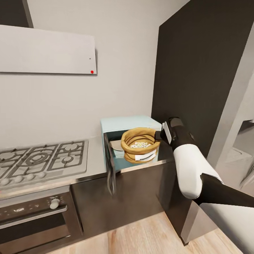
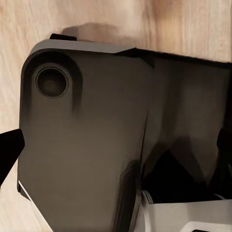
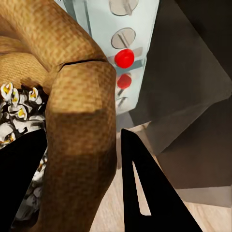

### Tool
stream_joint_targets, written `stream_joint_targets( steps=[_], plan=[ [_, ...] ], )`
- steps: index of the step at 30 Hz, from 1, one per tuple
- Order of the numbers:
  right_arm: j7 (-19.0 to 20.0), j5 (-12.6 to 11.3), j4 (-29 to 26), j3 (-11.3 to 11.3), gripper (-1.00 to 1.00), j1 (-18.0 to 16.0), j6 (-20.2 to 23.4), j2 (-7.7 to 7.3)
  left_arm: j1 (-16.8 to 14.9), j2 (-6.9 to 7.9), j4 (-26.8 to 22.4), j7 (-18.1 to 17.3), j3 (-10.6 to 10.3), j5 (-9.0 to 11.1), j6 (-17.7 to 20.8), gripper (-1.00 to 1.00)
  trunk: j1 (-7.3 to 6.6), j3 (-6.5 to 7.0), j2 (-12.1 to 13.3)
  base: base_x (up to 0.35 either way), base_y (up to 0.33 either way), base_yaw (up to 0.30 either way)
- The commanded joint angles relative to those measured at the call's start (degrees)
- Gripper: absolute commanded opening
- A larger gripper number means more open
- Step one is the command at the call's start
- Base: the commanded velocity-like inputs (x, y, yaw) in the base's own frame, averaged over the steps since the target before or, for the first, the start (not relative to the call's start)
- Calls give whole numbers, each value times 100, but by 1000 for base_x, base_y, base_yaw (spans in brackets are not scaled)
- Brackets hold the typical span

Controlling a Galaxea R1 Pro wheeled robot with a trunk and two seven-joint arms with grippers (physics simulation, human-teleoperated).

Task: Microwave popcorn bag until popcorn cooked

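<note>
The popcorn bag [image 1: 140, 145], showing white popped kernels inside, sits in the mouth of the microwave [image 1: 128, 124], whose door [image 1: 110, 164] hangs open. The right gripper [image 3: 82, 183] is clamped on the bag's rolled rim. Despite the popped kernels, heating is yet to come.

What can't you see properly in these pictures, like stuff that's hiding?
- Head view: the microwave inside is mostly hidden by the popcorn bag.
- Head view: the right gripper fingertips are hidden behind the bag's rim.
- Right wrist view: the bag's label is out of sight; the rim blocks it.
- Left wrist view: the dark body hides what lies beneath.
</note>
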Motion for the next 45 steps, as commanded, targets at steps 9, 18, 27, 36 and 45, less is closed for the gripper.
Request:
stream_joint_targets(
  steps=[9, 18, 27, 36, 45],
  plan=[
    [-3, 9, 8, -26, -100, -6, 13, 8, -2, -1, 2, -1, 1, 46, -16, 100, 2, -7, -5, 18, 0, 0],
    [149, -25, 86, -56, -100, 0, 13, 8, -3, -2, 2, -1, 1, 46, -16, 100, 2, -7, -5, 0, 0, 0],
    [391, -1, 324, -57, -100, 0, 13, 8, -7, -1, 2, -1, 1, 46, -16, 100, 2, -7, -5, 0, 0, 0],
    [392, 0, 346, -50, -100, 1, 13, 8, -2, -2, 2, -1, 1, 46, -16, 100, 2, -7, -5, 24, 0, 0],
    [359, 28, 513, -48, -100, 1, 13, 8, -5, -1, 2, -1, 1, 46, -16, 100, 2, -7, -5, 259, 0, 0]
  ],
)
